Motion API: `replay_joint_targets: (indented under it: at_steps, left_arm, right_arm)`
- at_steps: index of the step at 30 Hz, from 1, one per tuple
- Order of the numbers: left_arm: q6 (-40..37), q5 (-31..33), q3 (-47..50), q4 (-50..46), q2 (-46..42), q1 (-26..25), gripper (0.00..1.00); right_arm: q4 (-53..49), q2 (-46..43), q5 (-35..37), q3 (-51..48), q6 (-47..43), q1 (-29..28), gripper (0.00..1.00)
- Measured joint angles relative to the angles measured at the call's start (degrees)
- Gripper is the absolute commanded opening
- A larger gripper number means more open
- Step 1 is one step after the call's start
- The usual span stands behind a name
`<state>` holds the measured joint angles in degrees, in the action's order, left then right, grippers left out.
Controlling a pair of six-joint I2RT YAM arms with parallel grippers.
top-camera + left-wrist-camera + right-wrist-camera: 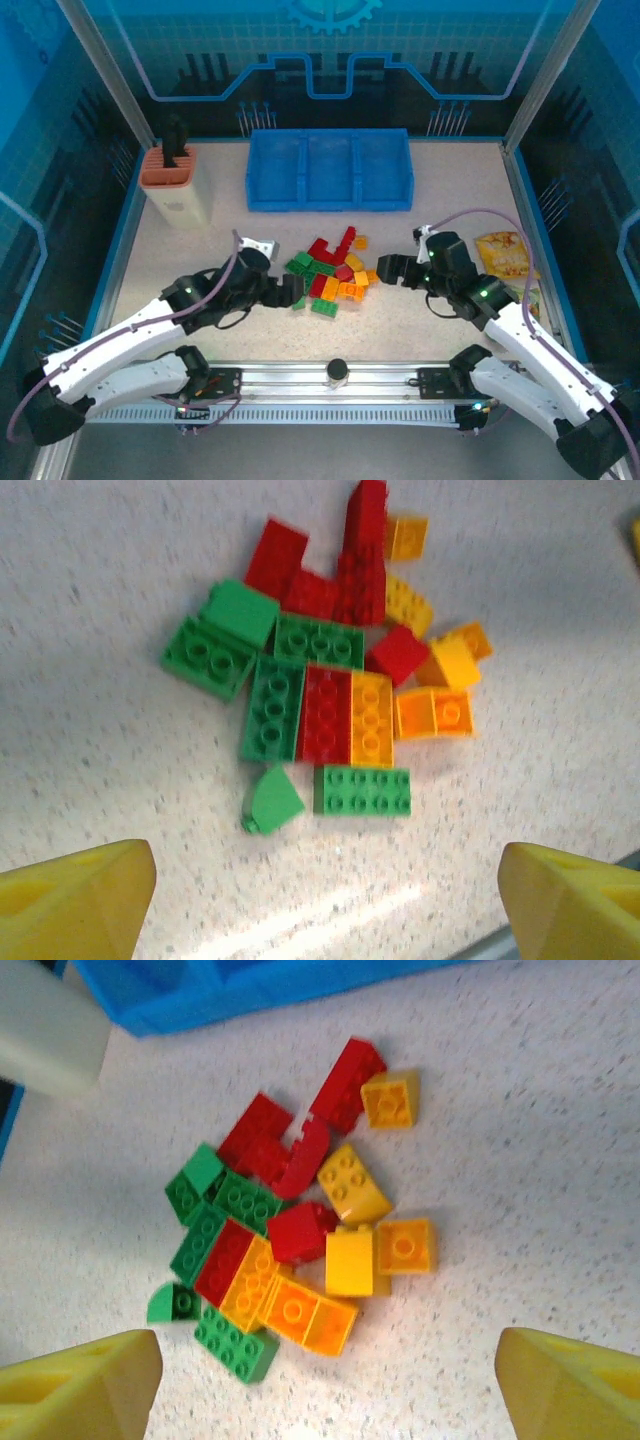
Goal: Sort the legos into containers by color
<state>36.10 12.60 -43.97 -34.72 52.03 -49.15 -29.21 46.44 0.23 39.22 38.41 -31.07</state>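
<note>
The legos (331,277) lie in a loose heap of red, green and orange-yellow bricks near the middle of the table (160,250), somewhat closer to its near edge, all of them outside the blue tray (330,202). That tray, with three compartments side by side, sits at the middle of the far edge, a short way beyond the heap. The left gripper (291,290) is just beside the heap's left side and the right gripper (390,270) just beside its right side. Each has its jaws spread wide with nothing between them, as the yellow fingers (75,905) at the edges of the wrist views show. In the left wrist view a small green wedge (362,790) is the piece closest to that gripper. An orange-and-cream holder (175,185) stands near the far left corner, and a yellow snack packet (505,255) lies by the right edge.
</note>
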Motion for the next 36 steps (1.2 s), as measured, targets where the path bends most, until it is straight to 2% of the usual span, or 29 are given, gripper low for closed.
replay_joint_targets:
  at_steps: [3, 10, 16, 24, 36]
  left_arm:
    - [1.70, 0.24, 0.04, -0.63, 2.82, -0.76, 0.79]
    - [3.08, 0.52, -0.33, -1.29, 13.51, -0.74, 0.76]
    - [3.21, 0.94, -1.79, -1.90, 21.46, -0.61, 0.75]
    - [2.99, 1.01, -2.29, -1.86, 25.33, 2.16, 0.75]
    - [3.15, -0.94, -4.42, -1.01, 32.54, 2.23, 0.74]
  right_arm:
    - [-0.68, 1.75, 1.07, 0.00, 0.61, -3.10, 0.82]
    - [-1.25, 6.36, 3.72, 0.20, 2.29, -7.80, 0.77]
    - [-1.20, 6.56, 5.53, 0.04, 4.04, -8.70, 0.77]
    - [-1.27, 7.93, 7.32, 0.02, 3.56, -8.70, 0.77]
    - [-0.31, 10.95, 6.38, 0.02, 1.42, -7.85, 0.77]
